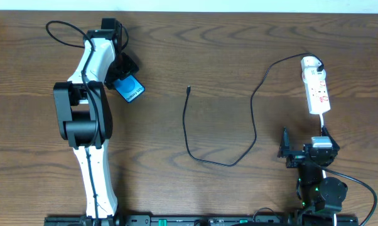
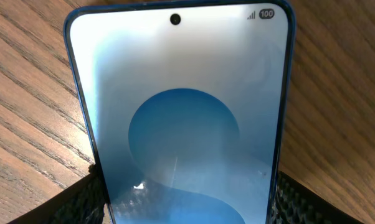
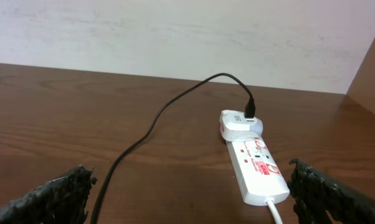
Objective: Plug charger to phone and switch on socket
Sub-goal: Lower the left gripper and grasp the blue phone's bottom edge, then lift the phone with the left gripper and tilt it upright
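Observation:
The phone (image 1: 131, 90), blue-screened, sits at the left of the table between the fingers of my left gripper (image 1: 121, 74). In the left wrist view the phone (image 2: 181, 118) fills the frame and both finger pads press its side edges. The charger cable (image 1: 254, 125) loops across the middle of the table; its plug tip (image 1: 188, 88) lies loose, well right of the phone. Its other end goes into a white adapter on the socket (image 1: 316, 88) at the far right. My right gripper (image 1: 302, 150) is open and empty just in front of the socket (image 3: 257, 168).
The socket's white lead (image 1: 322, 122) runs toward my right arm. The table's far edge meets a pale wall (image 3: 175, 31) behind the socket.

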`<state>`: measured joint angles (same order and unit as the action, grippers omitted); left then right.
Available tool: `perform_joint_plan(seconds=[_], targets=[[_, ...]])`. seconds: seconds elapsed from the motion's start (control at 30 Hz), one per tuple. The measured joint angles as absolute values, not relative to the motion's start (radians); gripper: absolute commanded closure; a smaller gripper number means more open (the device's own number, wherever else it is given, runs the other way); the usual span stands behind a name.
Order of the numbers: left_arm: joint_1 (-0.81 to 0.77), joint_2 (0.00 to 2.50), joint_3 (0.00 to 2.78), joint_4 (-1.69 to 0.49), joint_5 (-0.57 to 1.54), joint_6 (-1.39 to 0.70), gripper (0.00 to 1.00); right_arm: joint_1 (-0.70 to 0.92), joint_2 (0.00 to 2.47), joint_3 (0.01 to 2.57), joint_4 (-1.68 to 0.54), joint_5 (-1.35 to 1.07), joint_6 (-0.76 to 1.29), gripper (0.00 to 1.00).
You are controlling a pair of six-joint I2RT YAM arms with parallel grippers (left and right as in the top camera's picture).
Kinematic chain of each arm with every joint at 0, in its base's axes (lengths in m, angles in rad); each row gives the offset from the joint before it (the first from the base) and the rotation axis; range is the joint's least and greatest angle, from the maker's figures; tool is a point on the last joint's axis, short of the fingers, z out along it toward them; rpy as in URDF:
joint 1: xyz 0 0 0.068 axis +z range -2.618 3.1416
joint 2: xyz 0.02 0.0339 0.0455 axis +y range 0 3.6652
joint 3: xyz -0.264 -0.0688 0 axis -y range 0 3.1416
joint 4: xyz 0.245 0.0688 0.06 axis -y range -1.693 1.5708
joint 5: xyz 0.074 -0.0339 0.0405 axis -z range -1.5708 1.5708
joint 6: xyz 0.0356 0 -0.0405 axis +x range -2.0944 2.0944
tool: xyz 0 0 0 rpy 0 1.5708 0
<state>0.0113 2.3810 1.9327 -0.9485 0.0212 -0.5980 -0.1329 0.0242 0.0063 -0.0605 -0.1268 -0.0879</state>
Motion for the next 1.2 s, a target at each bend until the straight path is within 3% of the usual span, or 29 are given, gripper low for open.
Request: perform_joint_plan(seconds=[1.2], targets=[[0.012,2.338,1.936,-1.148,0.152,-0.567,0.27,-0.133,0.024,0.006,-0.060,-0.127,-0.088,0.01]])
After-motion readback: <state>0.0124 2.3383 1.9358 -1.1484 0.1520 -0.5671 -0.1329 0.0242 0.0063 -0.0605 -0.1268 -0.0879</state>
